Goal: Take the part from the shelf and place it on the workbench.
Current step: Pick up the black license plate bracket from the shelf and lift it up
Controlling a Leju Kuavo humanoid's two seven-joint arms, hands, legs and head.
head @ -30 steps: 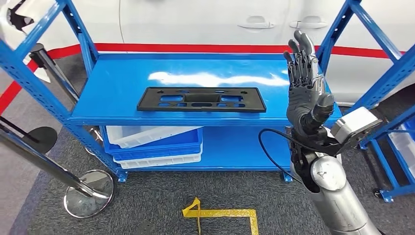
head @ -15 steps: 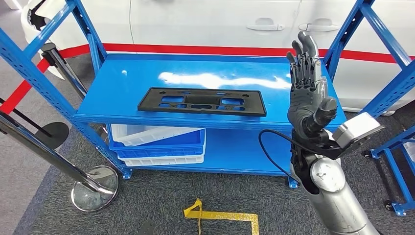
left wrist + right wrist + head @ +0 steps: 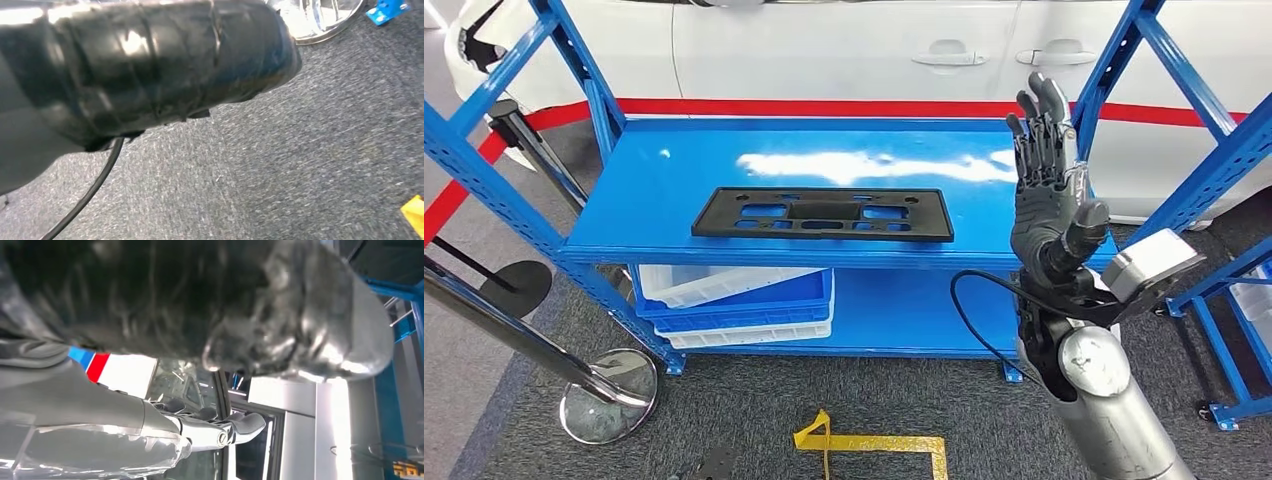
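The part [image 3: 822, 214], a flat black slotted plate lying on the shelf [image 3: 674, 170], looks light, stiff and thin, best gripped along its long near edge, while the right hand [image 3: 1046, 190] hovers beside it, fingers spread, empty.

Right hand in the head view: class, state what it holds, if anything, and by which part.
Nothing. The right hand is raised with fingers spread, apart from the black part, which lies flat on the blue shelf.

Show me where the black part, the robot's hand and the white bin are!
black part [image 3: 822, 214]: head view, middle of the flat panel on the top shelf.
right hand [image 3: 1046, 190]: head view, on the palm, fingers pointing up.
white bin [image 3: 724, 283]: head view, on its rim, under the shelf.
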